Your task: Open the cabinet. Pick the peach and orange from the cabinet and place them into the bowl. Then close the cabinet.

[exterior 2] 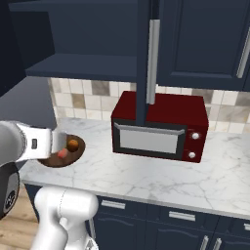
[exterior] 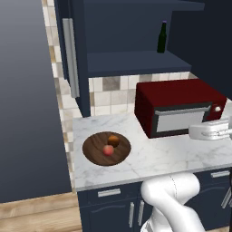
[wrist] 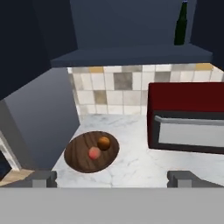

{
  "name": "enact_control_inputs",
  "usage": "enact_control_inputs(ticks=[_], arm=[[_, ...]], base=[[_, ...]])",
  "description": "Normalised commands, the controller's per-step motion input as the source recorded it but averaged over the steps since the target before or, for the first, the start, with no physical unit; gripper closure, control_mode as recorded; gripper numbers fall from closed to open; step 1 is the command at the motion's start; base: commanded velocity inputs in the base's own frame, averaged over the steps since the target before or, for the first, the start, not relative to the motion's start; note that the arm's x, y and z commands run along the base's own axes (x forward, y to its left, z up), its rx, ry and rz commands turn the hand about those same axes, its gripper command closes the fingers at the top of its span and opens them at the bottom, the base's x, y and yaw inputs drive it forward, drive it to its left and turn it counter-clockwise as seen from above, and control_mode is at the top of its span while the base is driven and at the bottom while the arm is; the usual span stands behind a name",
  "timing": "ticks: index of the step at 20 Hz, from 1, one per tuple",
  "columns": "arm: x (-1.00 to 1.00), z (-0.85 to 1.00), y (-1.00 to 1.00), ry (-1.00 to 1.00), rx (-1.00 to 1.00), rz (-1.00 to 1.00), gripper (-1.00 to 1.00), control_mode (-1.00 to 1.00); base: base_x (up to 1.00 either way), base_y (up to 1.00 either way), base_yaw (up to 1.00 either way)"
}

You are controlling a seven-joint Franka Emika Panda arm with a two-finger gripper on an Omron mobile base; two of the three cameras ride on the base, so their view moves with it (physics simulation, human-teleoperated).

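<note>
1. Fruit step is done: the peach (wrist: 94, 153) and the orange (wrist: 103, 142) sit together in the bowl (wrist: 78, 151), at ten o'clock on the surface (wrist: 131, 170).
2. My fingers (wrist: 113, 178) are spread wide, released, holding nothing.
3. The cabinet (exterior: 131, 27) stands open; next I must reach a door (exterior 2: 146, 63) and swing it shut.

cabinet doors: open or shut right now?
Open. The cabinet shelf is exposed with a bottle on it, and a door stands edge-on with its handle over the microwave.
</note>
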Motion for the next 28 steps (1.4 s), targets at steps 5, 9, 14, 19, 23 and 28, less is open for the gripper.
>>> enact_control_inputs(ticks=[5, 9, 14, 19, 23, 28], arm=[[-0.58, 0.16, -0.42, -0.09, 0.06, 0.00, -1.00, -1.00], [-0.13, 0.00, -0.47, -0.02, 0.09, 0.00, -1.00, -1.00], [0.00, 0.00, -0.47, 0.00, 0.15, 0.00, -1.00, -1.00], [0.00, 0.00, -0.50, 0.00, 0.17, 0.00, -1.00, -1.00], [0.00, 0.07, -0.46, 0.03, 0.20, 0.00, -1.00, -1.00], [0.00, 0.08, -0.51, 0.06, 0.19, 0.00, -1.00, -1.00]], base=[[0.00, 0.00, 0.00], [0.00, 0.00, 0.00], [0.00, 0.00, 0.00], [0.00, 0.00, 0.00], [0.00, 0.00, 0.00], [0.00, 0.00, 0.00]])
